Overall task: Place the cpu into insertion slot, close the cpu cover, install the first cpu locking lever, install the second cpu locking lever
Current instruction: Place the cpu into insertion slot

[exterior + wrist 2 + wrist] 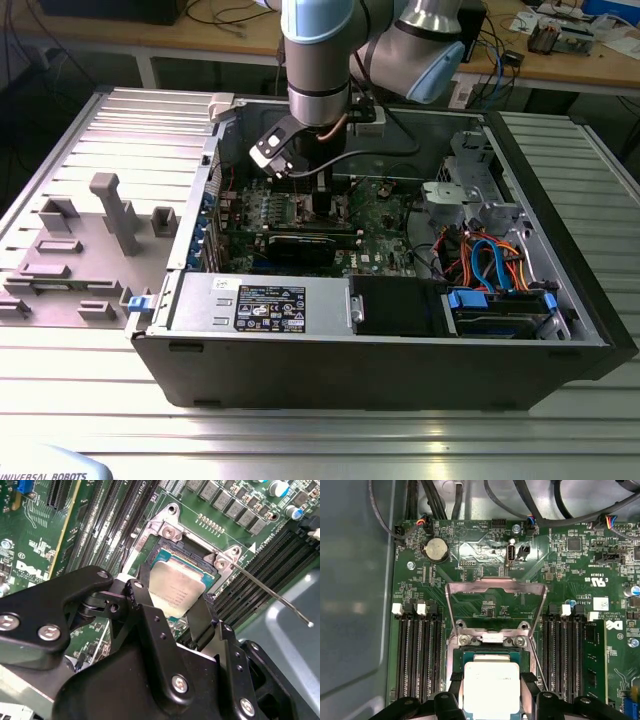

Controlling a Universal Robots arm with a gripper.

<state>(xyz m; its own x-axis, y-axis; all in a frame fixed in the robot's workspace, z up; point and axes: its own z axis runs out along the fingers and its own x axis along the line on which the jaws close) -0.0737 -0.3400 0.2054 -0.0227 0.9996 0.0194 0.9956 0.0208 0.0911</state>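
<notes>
Shows fingers clamped on two opposite edges of the cpu, holding it flat at the slot. Cannot tell whether seated or just above the seat. In the first wrist view, shows the cover swung up and open behind the slot. In the second wrist view, shows a thin lever sticking out free to one side.

Risky from here, as a judgement:
- Could bend socket pins if lowered slightly skewed or turned the wrong way, with little slack between chip and rim.
- Could lift or shift the cpu on release if a finger drags on its edge.
- Could snag the lever or the upright cover on any sideways motion, each close by the fingers.
- Could knock the memory slots flanking the slot on both sides.

Pose, in the exterior view: reaches straight down with the arm into an open case lying on a ribbed metal table. Wrist vertical, tool end low over the board, toward the case's far wall.
</notes>
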